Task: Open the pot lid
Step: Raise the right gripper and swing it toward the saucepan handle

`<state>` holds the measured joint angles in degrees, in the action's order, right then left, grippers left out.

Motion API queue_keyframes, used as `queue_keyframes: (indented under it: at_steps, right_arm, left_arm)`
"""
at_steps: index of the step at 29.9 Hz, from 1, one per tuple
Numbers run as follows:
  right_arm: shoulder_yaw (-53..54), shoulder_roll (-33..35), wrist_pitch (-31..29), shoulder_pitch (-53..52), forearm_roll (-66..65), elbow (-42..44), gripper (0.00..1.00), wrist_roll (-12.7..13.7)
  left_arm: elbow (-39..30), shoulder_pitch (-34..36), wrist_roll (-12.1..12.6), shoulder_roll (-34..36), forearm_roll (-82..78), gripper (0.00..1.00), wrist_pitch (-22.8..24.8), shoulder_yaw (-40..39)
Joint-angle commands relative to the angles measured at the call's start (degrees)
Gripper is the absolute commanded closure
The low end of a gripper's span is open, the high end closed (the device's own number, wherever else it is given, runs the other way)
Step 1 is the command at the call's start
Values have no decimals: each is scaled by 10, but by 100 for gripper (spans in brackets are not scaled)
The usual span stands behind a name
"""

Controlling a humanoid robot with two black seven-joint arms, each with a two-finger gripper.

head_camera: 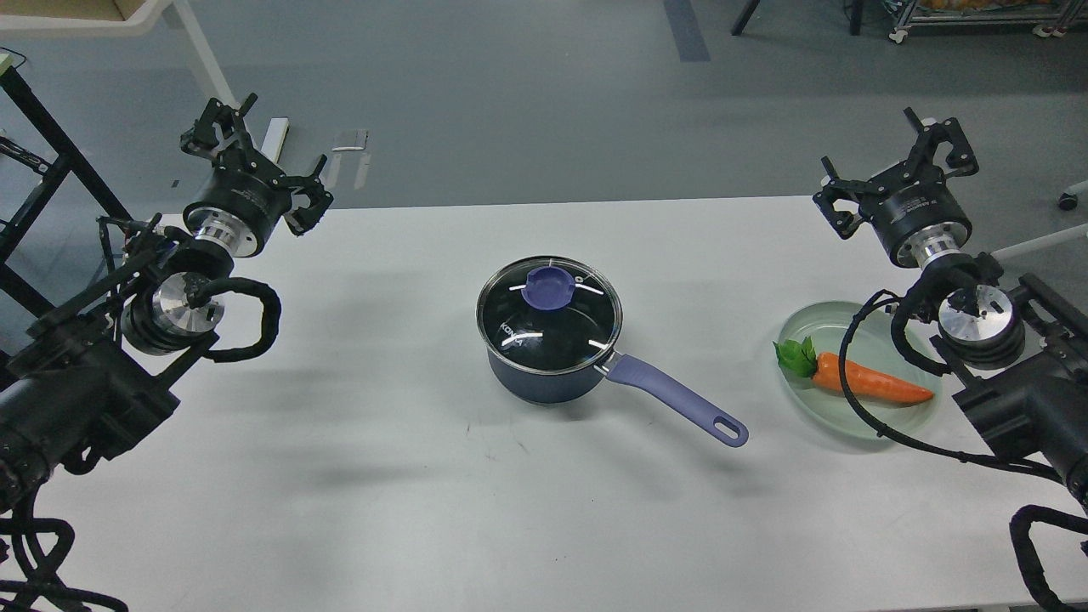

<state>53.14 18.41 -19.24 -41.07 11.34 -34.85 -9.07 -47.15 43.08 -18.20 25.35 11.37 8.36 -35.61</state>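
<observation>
Saucepan on a white table, seen from the robot's head looking forward and down. The pot is small and dark blue and stands upright near the table's centre, its long lavender handle pointing toward the lower right. The lid, clear glass with a metal rim and a flat purple-blue knob, sits flat and fully seated on the pot. Nothing touches it.

The left gripper hangs over the table's far left corner, well apart from the pot; its fingers are spread apart and hold nothing. The right gripper hangs over the far right edge, also well apart from the pot, fingers likewise spread and empty.

To the right of the pot, clear of the handle's tip, a pale green plate holds an orange carrot with green leaves.

By this view the task has not started: the lid is closed and neither arm is near it. What appears left is everything: reaching the knob, closing on it, and lifting the lid away.
</observation>
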Motion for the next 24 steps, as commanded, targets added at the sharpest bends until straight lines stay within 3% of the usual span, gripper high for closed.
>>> queue_keyframes:
  at_steps: [1, 10, 14, 24]
  right_arm:
    - [-1, 0, 2, -3, 0, 1, 0, 0]
    - [-75, 15, -2, -24, -2, -12, 0, -1]
    - [-167, 71, -2, -73, -10, -31, 0, 0]
    - [-393, 171, 2, -225, -196, -201, 0, -2]
  left_arm:
    - [-3, -2, 0, -1, -6, 0, 3, -1]
    - [-3, -5, -3, 3, -2, 0, -1, -2]
    - [-3, -6, 4, 11, -2, 0, 1, -2]
    - [-6, -6, 8, 32, -6, 0, -10, 9]
